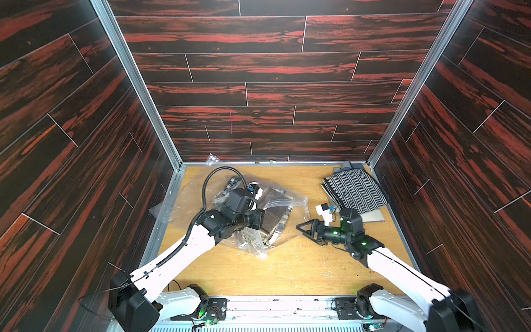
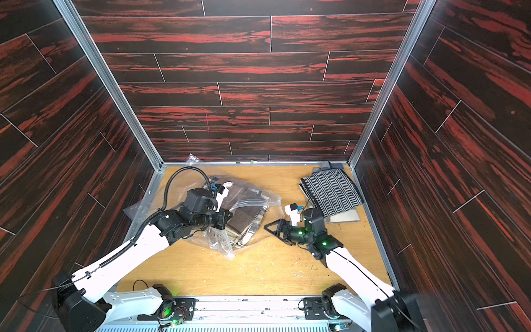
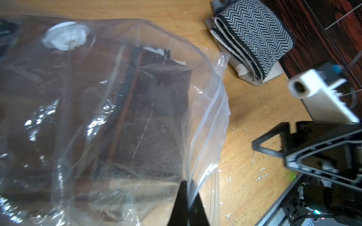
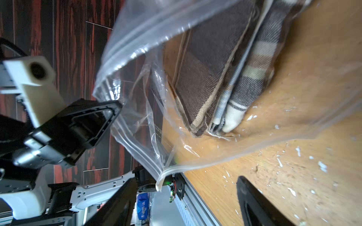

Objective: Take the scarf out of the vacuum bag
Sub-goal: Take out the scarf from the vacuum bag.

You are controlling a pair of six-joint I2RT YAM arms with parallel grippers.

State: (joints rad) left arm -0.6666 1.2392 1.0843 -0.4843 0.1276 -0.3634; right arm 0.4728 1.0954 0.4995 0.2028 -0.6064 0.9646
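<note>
The left jaws are clenched, seemingly on the upper zip edge of the vacuum bag (image 1: 287, 198), holding its mouth up off the worktop (image 1: 287, 267). The folded brown plaid scarf (image 4: 205, 74) lies inside, narrow end toward that mouth. The right jaws stand spread and empty just outside, aimed in.

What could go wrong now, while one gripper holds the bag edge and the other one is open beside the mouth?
1. The left gripper pinches only a thin strip at the zip edge of the vacuum bag; the slippery film may slip out and the mouth sag shut.
2. The right gripper, open outside the mouth, might catch the lower film together with the scarf and drag the whole bag.
</note>
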